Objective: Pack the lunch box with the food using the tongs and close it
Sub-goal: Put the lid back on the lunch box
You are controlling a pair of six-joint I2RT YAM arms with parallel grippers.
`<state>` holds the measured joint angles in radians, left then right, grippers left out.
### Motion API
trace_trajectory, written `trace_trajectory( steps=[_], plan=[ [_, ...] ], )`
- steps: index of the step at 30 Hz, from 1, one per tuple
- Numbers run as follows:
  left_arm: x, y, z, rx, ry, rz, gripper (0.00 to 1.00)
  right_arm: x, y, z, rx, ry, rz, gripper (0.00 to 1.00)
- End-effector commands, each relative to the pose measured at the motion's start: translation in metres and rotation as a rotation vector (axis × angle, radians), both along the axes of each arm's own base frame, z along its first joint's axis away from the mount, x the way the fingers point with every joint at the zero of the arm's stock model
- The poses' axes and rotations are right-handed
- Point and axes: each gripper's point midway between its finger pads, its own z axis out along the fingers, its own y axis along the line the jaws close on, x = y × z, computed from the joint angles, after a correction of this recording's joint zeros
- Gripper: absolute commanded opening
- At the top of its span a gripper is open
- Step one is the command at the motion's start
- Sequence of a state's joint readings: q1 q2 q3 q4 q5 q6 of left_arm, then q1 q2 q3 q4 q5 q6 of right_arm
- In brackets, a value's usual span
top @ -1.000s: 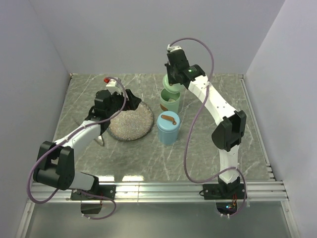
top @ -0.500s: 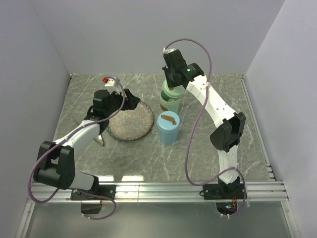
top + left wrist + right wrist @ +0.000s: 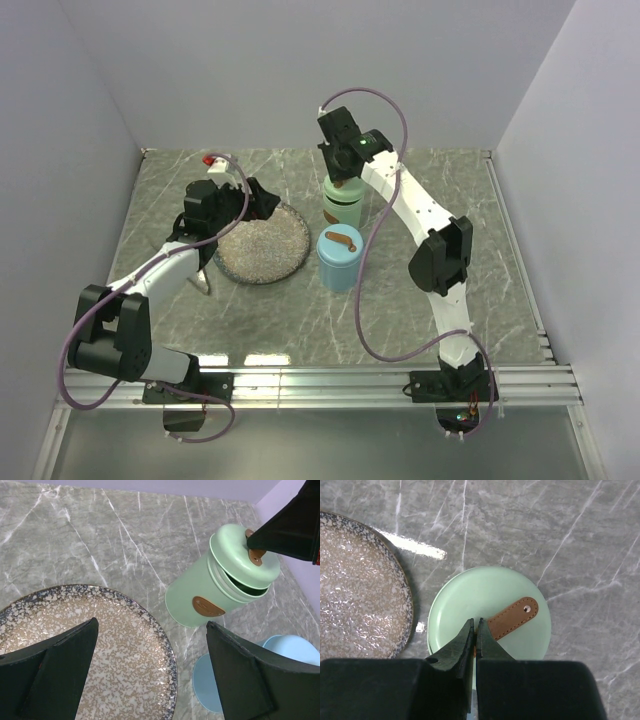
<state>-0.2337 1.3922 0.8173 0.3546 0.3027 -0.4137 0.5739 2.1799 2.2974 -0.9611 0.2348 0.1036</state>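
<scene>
My right gripper (image 3: 475,622) is shut on the brown handle (image 3: 512,617) of the pale green lid (image 3: 470,590). The lid rests slightly tilted on the green lunch box can (image 3: 192,597), with a gap showing on one side. From above, the same gripper (image 3: 343,180) stands over that can (image 3: 341,210). My left gripper (image 3: 151,624) hangs open and empty over the speckled plate (image 3: 100,645). The plate is bare and no food is in view. A slim silver piece (image 3: 204,284), probably the tongs, pokes out from under my left forearm.
A light blue can (image 3: 339,258) with its own brown-handled lid stands just in front of the green one, next to the plate (image 3: 265,245). White walls close in the marble table on three sides, and a metal rail runs along the near edge.
My right gripper has carried the green lid forward and down from behind the can onto its top, hiding most of the open mouth. The left arm has barely moved.
</scene>
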Motion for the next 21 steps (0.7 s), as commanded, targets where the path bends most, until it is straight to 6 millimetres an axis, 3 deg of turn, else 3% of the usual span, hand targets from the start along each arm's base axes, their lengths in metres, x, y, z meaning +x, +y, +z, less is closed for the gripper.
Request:
trace_trajectory(
  steps=[1,15,21],
  plan=[
    [0.000,-0.005,0.014,-0.029,-0.049,-0.033,0.95,0.000,0.008,0.015,0.019,-0.029,0.027,0.00],
    [0.000,-0.008,0.009,-0.040,-0.038,-0.043,0.95,-0.019,0.022,0.007,-0.002,-0.020,0.043,0.00],
    [-0.001,-0.008,0.009,-0.043,-0.040,-0.047,0.95,-0.027,0.018,0.003,-0.002,-0.032,0.016,0.00]
  ],
)
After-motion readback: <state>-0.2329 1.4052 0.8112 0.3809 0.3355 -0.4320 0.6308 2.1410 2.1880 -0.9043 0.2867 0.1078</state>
